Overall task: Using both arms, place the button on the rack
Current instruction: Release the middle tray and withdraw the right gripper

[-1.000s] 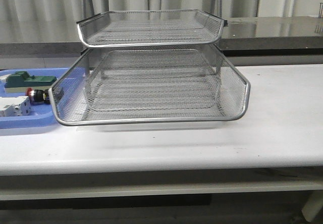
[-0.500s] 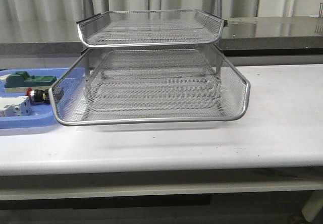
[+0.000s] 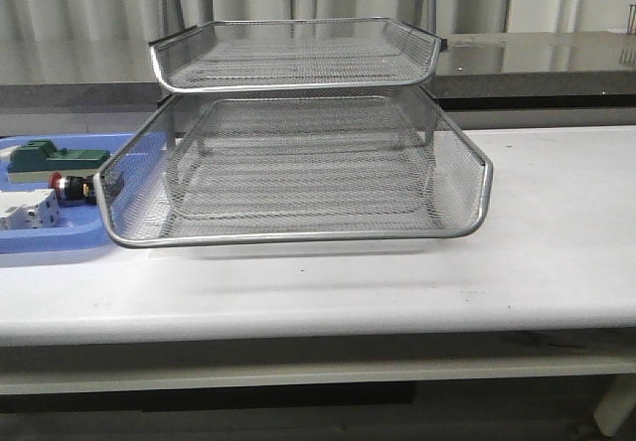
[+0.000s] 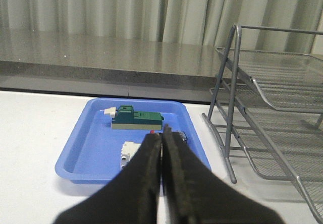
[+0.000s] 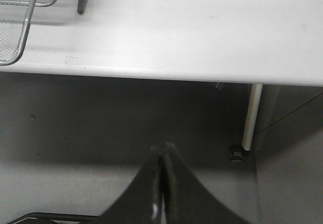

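1. At the far left of the front view you have the blue tray (image 3: 40, 242) on the white surface (image 3: 556, 232). It holds a green block (image 3: 55, 158) at the back and a white block (image 3: 25, 208) nearer the front edge.
2. The button (image 3: 70, 189) lies on its side in that tray, between the two blocks and just beside the left rim of the rack (image 3: 298, 234). Its red head points toward the frame's left.
3. In the middle of the front view the rack stands on the surface. The lower mesh tier is pulled out toward you, and a second tier sits above and farther back. Both are bare of parts.
4. Neither arm shows in the front view.
5. In the left wrist view your left hand (image 4: 162, 133) has its fingers pressed together, gripping nothing. It hangs above the surface in the lower centre of the frame, and it covers most of the button, leaving only a red speck visible beyond the fingertips.
6. In the right wrist view your right hand (image 5: 163, 148) is likewise closed and empty. It is off the surface's edge, over the grey floor (image 5: 75, 133), with a surface leg (image 5: 251, 115) at the right.
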Action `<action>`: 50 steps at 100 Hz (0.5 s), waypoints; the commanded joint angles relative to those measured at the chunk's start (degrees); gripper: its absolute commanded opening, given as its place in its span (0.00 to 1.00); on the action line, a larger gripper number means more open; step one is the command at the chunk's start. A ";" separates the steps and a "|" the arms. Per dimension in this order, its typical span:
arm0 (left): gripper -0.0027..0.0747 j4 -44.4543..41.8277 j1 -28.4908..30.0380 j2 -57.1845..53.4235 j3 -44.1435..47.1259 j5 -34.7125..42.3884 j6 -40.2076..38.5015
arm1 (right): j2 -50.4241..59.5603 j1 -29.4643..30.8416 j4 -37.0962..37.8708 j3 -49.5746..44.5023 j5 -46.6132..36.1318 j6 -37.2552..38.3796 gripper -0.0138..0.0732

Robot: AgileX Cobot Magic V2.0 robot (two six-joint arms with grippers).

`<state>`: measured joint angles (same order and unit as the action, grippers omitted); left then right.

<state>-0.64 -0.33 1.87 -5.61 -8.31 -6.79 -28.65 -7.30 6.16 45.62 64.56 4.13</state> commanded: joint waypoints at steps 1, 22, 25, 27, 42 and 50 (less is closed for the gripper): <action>0.04 0.64 0.16 5.15 -7.51 -1.12 -0.49 | -0.12 0.05 0.94 1.89 -3.71 0.08 0.08; 0.04 -0.81 0.16 21.33 -22.10 -10.36 0.08 | -0.12 0.05 0.94 1.89 -3.71 0.08 0.08; 0.04 -1.09 0.16 24.31 -24.73 -12.06 0.08 | -0.12 0.05 0.94 1.89 -3.71 0.08 0.08; 0.04 -1.35 0.16 25.49 -26.33 -13.41 0.08 | -0.12 0.05 0.94 1.89 -3.71 0.08 0.08; 0.04 -1.37 0.16 38.71 -37.15 -25.12 0.08 | -0.12 0.05 0.94 1.89 -3.71 0.08 0.08; 0.04 -2.18 0.16 45.02 -42.11 -29.62 0.12 | -0.12 0.05 0.94 1.89 -3.71 0.08 0.08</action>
<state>-2.09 -0.33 40.32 -41.11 -35.62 -6.69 -28.65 -7.30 6.16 45.62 64.56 4.13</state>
